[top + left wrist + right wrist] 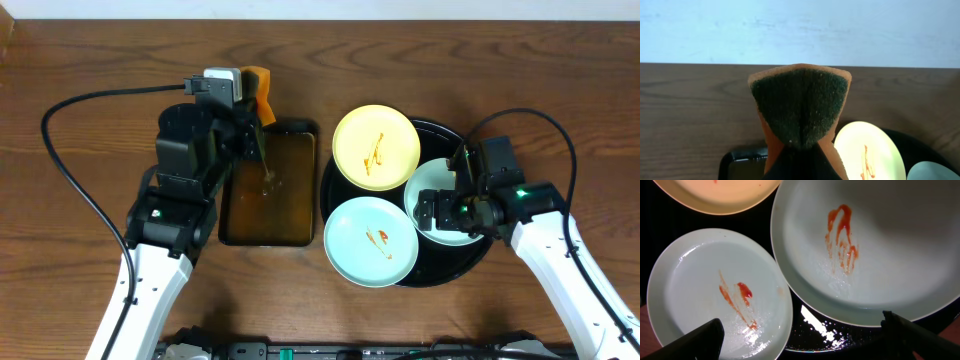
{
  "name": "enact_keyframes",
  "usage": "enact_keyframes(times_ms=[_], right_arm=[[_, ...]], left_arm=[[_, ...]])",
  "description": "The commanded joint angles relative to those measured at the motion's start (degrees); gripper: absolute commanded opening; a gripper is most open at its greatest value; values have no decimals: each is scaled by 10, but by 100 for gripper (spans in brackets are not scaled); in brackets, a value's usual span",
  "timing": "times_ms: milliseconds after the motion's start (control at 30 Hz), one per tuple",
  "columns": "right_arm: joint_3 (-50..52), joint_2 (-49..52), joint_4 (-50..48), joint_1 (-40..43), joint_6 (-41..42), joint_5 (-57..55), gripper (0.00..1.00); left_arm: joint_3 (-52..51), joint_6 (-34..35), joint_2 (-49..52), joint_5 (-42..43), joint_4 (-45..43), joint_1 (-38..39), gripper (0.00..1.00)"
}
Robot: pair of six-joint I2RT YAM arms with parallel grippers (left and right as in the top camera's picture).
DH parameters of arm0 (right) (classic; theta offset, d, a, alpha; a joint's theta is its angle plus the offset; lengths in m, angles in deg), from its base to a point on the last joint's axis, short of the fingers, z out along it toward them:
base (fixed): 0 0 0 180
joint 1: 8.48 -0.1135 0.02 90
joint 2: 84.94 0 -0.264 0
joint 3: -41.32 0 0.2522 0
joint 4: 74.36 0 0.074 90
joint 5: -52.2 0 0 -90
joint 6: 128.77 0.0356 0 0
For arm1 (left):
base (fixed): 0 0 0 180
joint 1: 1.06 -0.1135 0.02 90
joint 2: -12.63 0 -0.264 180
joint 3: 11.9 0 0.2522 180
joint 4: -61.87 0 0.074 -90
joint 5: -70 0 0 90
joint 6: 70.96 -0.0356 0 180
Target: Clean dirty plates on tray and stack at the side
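Observation:
The black tray (440, 268) holds three sauce-smeared plates: a pale yellow one (375, 147) at the back, a mint-white one (370, 240) at the front left overhanging the rim, and a second mint-white one (432, 185) on the right. My right gripper (452, 207) is open and hovers just above that right plate. Its wrist view shows both mint plates (700, 290) (890, 255), the yellow plate's edge (715, 195), the tray (840, 330) and the open fingers (810, 340). My left gripper (252, 112) is shut on an orange sponge (262, 85) with a dark green scrub face (800, 105), held over the pan's far end.
A rectangular dark brown pan (290, 215) lies just left of the tray, under my left arm. The left arm's black cable (60, 150) loops over the table's left side. Bare wooden table (560, 70) lies behind and to the right of the tray.

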Motion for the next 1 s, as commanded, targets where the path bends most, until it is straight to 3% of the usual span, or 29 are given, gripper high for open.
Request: enact_keyframes(times_ms=[0,967], right_arm=[[-11,-5,1,-5,-3,-2,99],[-11,-5,1,-5,-3,-2,99]], left_arm=[[0,-2,-14,-3,-12,0,7],[0,-1,-3,-3,-19,0,8]])
